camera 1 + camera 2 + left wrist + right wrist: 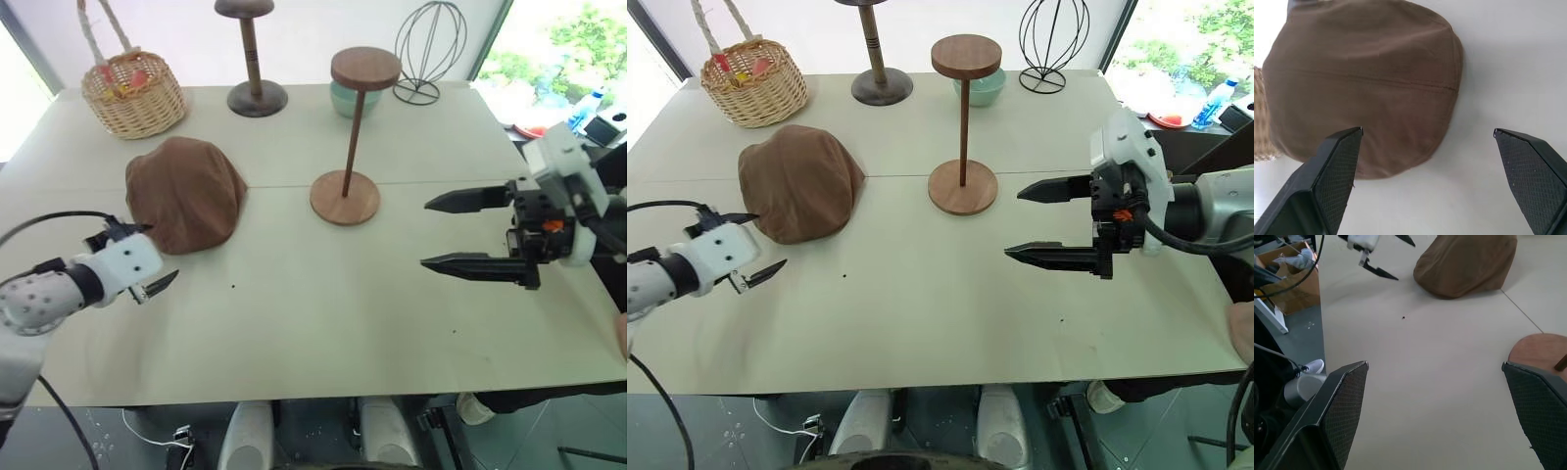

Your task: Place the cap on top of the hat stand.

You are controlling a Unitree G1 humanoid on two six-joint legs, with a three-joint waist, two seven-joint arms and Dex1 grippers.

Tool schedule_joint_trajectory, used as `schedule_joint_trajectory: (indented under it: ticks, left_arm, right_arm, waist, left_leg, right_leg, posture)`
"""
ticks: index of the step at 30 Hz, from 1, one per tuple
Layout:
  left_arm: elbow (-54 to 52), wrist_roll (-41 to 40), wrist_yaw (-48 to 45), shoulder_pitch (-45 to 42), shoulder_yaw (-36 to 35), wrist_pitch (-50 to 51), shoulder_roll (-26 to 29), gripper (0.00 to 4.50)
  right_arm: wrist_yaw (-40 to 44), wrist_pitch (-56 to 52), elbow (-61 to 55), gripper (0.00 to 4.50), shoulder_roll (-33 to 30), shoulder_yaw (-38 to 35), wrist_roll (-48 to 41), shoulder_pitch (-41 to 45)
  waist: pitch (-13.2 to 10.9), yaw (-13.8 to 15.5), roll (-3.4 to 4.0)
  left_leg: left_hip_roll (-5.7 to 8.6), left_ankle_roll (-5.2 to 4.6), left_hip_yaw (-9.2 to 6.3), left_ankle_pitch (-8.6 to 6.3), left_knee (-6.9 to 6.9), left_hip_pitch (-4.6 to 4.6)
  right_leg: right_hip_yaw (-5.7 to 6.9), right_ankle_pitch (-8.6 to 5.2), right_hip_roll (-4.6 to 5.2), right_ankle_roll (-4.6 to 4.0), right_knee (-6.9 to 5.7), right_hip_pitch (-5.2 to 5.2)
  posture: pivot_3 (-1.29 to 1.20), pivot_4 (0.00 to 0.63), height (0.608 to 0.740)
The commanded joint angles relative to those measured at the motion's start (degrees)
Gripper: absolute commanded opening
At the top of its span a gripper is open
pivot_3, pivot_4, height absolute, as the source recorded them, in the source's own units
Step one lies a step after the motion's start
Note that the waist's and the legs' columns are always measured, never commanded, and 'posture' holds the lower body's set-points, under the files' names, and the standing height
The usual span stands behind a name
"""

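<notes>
The cap (186,193), a soft brown flat cap, lies domed on the pale table (323,313), just ahead of the left gripper (147,257). That gripper's two black fingers are spread wide and nothing is between them. In the left wrist view the cap's near edge sits just past the fingertips (1347,147), more in front of one finger than the other, with bare table before the other finger; the gripper is close to the cap but apart from it.

The hat stand (350,137), reddish-brown with a thin straight rod, a flat round top disc and a round flat base, stands upright to the right of the cap, well apart from the left gripper and beyond it. Its top disc is bare.

The right gripper (460,231) hovers above the table on the far side of the stand from the cap, its long fingers pointing leftward toward the middle of the table, held wide apart and empty. The stand's base lies ahead of it and a little farther back; in the right wrist view an edge of that base (1540,352) shows just beside one fingertip, while the cap (1466,262) lies well beyond, near the left gripper (1391,257).

Behind the cap, farther from the left gripper, stands a wicker basket (132,90). At the back edge stand a darker turned-post stand (255,59), a pale green bowl (345,101) behind the hat stand, and a black wire head form (428,49).
</notes>
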State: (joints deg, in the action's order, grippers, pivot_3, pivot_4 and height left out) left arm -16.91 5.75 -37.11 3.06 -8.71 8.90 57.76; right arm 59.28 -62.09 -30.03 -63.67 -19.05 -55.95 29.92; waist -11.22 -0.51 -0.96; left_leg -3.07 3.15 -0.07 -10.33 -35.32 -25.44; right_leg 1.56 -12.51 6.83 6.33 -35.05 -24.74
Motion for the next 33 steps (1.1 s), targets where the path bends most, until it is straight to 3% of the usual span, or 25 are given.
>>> schedule_joint_trajectory:
  ticks: [1, 10, 17, 29, 32, 33]
  left_arm:
    - [1.4, 6.4, 3.8, -3.2, 4.6, -2.9, -2.4, 4.49]
    - [9.5, 19.4, 8.6, -10.7, 13.9, -6.2, -5.8, 4.49]
    - [22.7, 28.5, 17.7, -19.6, 18.6, -7.5, -9.9, 4.49]
    - [40.0, 31.0, 25.7, -31.4, 21.3, -9.2, -15.2, 4.49]
    - [41.2, 30.4, 26.0, -31.7, 21.4, -10.4, -15.3, 3.61]
    - [41.3, 30.4, 26.1, -31.7, 21.4, -10.7, -15.4, 3.07]
  right_arm:
    - [-4.0, -0.8, -2.0, 4.5, 0.2, -2.8, -3.8, 0.8]
    - [-12.8, -0.6, -4.1, 4.5, 1.2, -2.0, -9.5, 1.4]
    - [-16.8, 0.1, -4.3, 4.5, 2.0, 0.0, -11.1, 2.4]
    - [-17.2, 1.5, -2.6, 4.5, 1.7, 1.7, -10.7, 3.6]
    - [-16.8, 1.9, -2.6, 4.5, 1.3, 1.4, -10.6, 3.1]
    - [-16.7, 2.0, -2.7, 4.5, 1.2, 1.2, -10.5, 2.8]
  waist:
    - [0.0, 0.0, -0.02]
    - [0.0, 0.2, -0.02]
    - [0.1, 1.4, 0.08]
    - [0.2, 1.3, 0.09]
    - [0.2, 1.3, 0.11]
    - [0.2, 1.3, 0.1]
  left_leg:
    - [0.0, -0.02, 0.01, 0.01, 0.0, -0.01]
    - [-0.01, -0.13, -0.01, 0.08, -0.01, 0.02]
    - [-0.01, -0.13, -0.03, 0.08, -0.08, 0.12]
    - [-0.01, -0.15, -0.1, 0.09, -0.37, 0.08]
    - [-0.01, -0.15, -0.1, 0.09, -0.37, 0.09]
    - [-0.01, -0.15, -0.1, 0.09, -0.37, 0.09]
  right_leg:
    - [0.0, 0.0, 0.0, 0.0, 0.0, -0.01]
    - [0.01, 0.01, -0.01, 0.01, -0.07, 0.02]
    - [0.02, 0.03, -0.01, 0.0, -0.09, 0.16]
    - [0.04, 0.05, -0.04, 0.02, -0.26, 0.21]
    - [0.04, 0.05, -0.04, 0.02, -0.27, 0.21]
    - [0.04, 0.05, -0.03, 0.02, -0.29, 0.21]
  posture:
    - [0.0, 0.15, 0.728]
    - [0.0, 0.15, 0.728]
    - [0.0, 0.15, 0.728]
    - [0.0, 0.15, 0.728]
    - [0.0, 0.15, 0.728]
    - [0.0, 0.15, 0.728]
